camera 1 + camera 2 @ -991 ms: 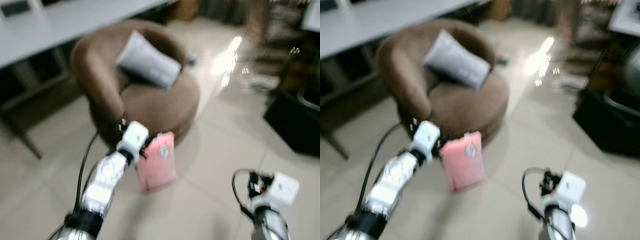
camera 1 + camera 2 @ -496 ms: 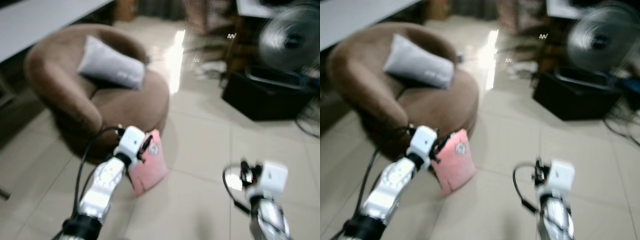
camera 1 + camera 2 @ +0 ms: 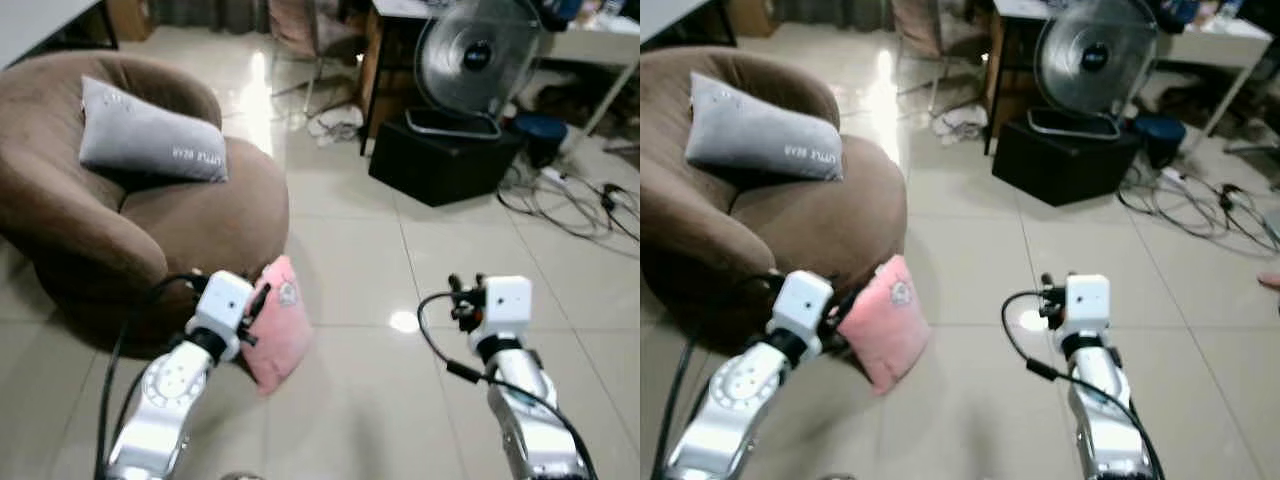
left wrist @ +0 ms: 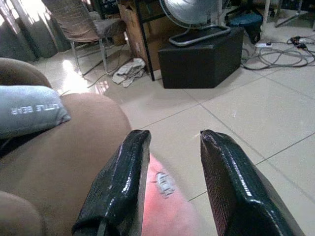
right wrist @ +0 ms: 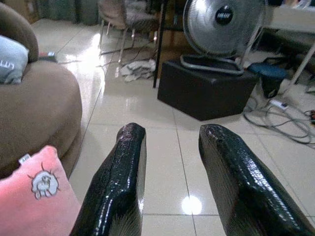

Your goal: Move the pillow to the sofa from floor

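Small pink fabric pillow (image 3: 277,322) stands on edge on the pale tiled floor (image 3: 380,400), leaning against the base of the round brown upholstered sofa chair (image 3: 190,215).

Left gripper (image 4: 172,162) hovers just above the pillow, its two black fingers (image 4: 123,182) parted to a medium gap with nothing between them; pink cloth shows below the gap. Right gripper (image 5: 170,172) is held out over bare tile, fingers likewise apart, carrying nothing.

Handling, as a judgement: pillow looks light, soft and squashy, not fragile; cloth should not slip. It will sag if pinched at a corner, so best taken across the upper edge or upper body, with fingers closing deep into the stuffing.

Markings: pillow carries a small white animal-face patch (image 5: 43,183) and a little white tag at its edge; no legible text. Grey rectangular cushion (image 3: 150,138) on the sofa seat reads "LITTLE BEAR". Grey pedestal fan (image 3: 474,55) on a black box (image 3: 440,160) has a dark hub badge with white lettering.
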{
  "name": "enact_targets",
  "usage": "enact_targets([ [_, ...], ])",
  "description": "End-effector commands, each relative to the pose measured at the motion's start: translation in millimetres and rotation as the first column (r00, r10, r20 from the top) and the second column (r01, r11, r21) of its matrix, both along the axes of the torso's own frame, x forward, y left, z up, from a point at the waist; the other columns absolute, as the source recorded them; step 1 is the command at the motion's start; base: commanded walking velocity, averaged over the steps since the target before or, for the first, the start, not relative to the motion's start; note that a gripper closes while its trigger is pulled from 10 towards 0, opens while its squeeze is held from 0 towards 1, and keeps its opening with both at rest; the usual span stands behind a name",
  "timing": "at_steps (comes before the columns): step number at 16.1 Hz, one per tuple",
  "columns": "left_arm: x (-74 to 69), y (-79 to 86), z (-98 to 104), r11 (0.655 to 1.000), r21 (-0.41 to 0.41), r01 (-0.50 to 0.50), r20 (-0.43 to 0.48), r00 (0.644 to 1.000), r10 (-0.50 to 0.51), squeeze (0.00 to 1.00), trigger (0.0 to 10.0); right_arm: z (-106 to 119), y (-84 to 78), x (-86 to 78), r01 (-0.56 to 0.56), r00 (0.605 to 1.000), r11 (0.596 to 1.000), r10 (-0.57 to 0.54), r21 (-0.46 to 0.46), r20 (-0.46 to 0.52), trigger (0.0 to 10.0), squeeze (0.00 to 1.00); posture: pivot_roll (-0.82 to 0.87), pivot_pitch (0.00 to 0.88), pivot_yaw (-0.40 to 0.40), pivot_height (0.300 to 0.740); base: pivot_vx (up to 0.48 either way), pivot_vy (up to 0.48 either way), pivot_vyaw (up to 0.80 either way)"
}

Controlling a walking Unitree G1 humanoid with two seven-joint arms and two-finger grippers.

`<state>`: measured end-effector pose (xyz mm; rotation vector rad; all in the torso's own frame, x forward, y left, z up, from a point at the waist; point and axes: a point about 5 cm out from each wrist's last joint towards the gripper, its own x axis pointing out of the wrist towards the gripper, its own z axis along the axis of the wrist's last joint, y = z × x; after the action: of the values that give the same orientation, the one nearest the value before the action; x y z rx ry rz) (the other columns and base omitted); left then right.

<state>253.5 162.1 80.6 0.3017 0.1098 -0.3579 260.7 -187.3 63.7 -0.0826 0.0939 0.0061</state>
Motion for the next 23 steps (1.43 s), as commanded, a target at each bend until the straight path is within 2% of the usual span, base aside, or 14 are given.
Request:
enact_targets([
  [1, 1.6, 4.1, 2, 1.000, 0.011, -0.017, 0.000, 1.000, 0.017, 0.00, 10.0, -1, 3.1, 0.4, -0.005, 1.000, 1.000, 0.005, 0.018, 0.008, 10.0, 0.00, 0.10, 0.023, -0.061, 0.740, 0.000, 0.480, -0.79],
  [4, 7.3, 0.0, 4, 1.000, 0.015, -0.016, 0.004, 1.000, 0.016, 0.00, 10.0, -5, 3.6, -2.8, 0.009, 1.000, 0.999, -0.010, 0.034, 0.015, 10.0, 0.00, 0.10, 0.021, -0.060, 0.740, 0.000, 0.480, -0.79],
  [8, 21.7, -11.8, 10, 1.000, 0.002, 0.010, 0.030, 0.999, -0.010, 0.00, 10.0, -6, 4.9, -8.5, 0.028, 0.999, 0.998, -0.030, 0.051, 0.031, 10.0, 0.00, 0.08, 0.019, -0.048, 0.740, 0.000, 0.480, -0.80],
  [10, 24.8, -16.6, 15, 0.998, -0.064, 0.023, 0.080, 0.997, -0.018, 0.00, 10.0, -5, 5.2, -11.3, 0.037, 0.999, 0.998, -0.039, 0.051, 0.038, 10.0, 0.00, 0.07, 0.018, -0.041, 0.740, 0.000, 0.000, -0.80],
  [12, 25.7, -19.9, 19, 0.994, -0.106, 0.024, 0.108, 0.994, -0.012, 0.00, 10.0, -4, 7.5, -16.0, 0.014, 0.998, 0.999, -0.017, 0.041, 0.064, 10.0, 0.00, 0.06, 0.017, -0.041, 0.740, 0.000, 0.000, 0.00],
  [15, 26.3, -27.1, 16, 0.992, -0.108, 0.057, 0.099, 0.994, -0.047, 0.00, 10.0, -6, 10.8, -23.5, 0.005, 0.998, 0.997, -0.010, 0.075, 0.061, 10.0, 0.00, 0.06, 0.019, -0.038, 0.740, 0.080, 0.000, 0.00],
  [19, 29.5, -27.6, 15, 0.993, -0.104, 0.060, 0.100, 0.994, -0.050, 0.00, 10.0, -7, 15.5, -25.7, -0.010, 0.999, 0.998, 0.007, 0.063, 0.054, 10.0, 0.00, 0.05, 0.018, -0.036, 0.740, 0.348, 0.000, 0.00],
  [23, 31.4, -28.7, 14, 0.993, -0.099, 0.070, 0.100, 0.993, -0.060, 0.00, 10.0, -9, 12.6, -26.6, -0.005, 0.999, 0.998, 0.003, 0.056, 0.042, 10.0, 0.00, 0.05, 0.012, -0.031, 0.740, 0.362, 0.000, 0.17],
])
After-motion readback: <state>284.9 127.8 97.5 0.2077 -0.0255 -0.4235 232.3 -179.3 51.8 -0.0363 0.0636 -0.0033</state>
